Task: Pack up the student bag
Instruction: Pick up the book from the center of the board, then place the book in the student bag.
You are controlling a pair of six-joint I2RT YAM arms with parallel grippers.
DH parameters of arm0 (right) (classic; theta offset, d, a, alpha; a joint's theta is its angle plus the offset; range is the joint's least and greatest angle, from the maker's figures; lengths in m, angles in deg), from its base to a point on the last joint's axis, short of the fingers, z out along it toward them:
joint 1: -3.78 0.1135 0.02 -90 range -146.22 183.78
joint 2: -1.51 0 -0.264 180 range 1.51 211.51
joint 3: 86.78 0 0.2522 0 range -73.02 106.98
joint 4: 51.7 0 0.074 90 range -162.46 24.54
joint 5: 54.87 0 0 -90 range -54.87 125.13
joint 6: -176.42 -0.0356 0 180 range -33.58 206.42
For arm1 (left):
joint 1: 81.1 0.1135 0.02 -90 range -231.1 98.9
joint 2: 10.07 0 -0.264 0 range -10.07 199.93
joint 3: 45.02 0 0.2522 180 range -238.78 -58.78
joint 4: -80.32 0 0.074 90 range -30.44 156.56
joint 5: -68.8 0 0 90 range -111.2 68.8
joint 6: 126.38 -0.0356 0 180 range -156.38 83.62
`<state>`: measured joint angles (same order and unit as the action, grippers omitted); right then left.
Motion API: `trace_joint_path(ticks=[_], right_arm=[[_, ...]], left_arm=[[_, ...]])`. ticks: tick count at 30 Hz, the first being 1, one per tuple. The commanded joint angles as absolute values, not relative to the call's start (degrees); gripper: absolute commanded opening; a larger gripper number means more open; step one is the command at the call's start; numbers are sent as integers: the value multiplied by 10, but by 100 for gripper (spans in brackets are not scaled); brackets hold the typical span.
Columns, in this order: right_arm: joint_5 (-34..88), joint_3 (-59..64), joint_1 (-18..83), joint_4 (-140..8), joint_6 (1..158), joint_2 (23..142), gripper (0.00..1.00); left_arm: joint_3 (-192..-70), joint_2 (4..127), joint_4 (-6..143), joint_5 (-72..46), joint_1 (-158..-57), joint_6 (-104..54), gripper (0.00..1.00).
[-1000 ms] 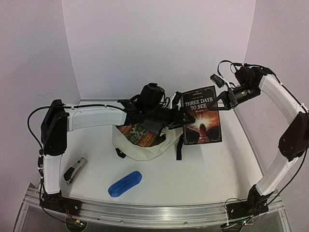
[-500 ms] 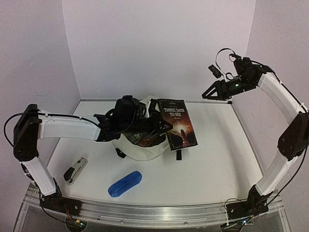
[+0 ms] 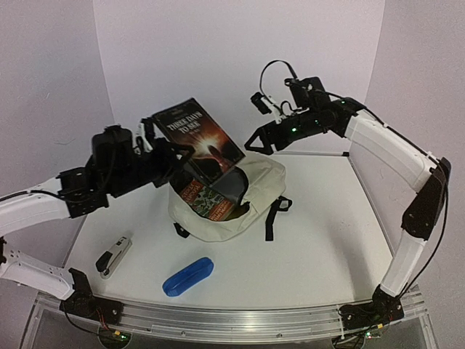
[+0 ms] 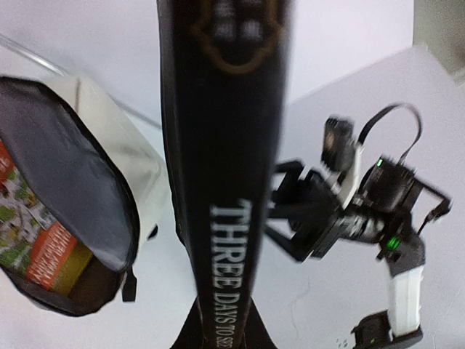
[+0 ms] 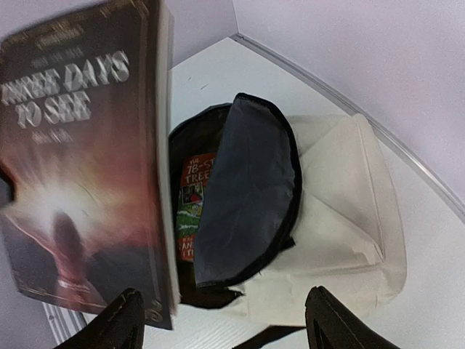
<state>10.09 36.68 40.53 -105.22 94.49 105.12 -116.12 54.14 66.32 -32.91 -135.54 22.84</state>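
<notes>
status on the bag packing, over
Left gripper shut on dark book, raised near student bag. Right gripper open, off the book. Bag unzipped, orange book inside; flap partly covers the mouth.

The left gripper [image 3: 176, 154] grips a black book [image 3: 200, 134], tilted in the air over the open bag [image 3: 258, 193] at the middle of the table [image 3: 327, 240]; the right gripper [image 3: 253, 142] hangs just beside it, jaws apart; a second book [image 3: 207, 202] lies in the bag; a pencil case [image 3: 188, 276] and a stapler [image 3: 114, 256] lie toward the near left corner.

Cream student bag [image 3: 263, 186] lying flat, unzipped, dark-lined flap seemingly folded open.
</notes>
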Motion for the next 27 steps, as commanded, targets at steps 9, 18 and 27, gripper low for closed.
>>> trace_joint_path(ticks=[9, 18, 27], right_arm=[[282, 443, 538, -995, 1009, 1209, 80], [406, 484, 568, -957, 1063, 1312, 83], [468, 528, 554, -955, 1070, 1342, 38]], left_arm=[[-1208, 415, 427, -627, -1355, 330, 0], [-1187, 394, 411, -644, -1354, 369, 0], [-1163, 395, 416, -617, -1355, 405, 0]])
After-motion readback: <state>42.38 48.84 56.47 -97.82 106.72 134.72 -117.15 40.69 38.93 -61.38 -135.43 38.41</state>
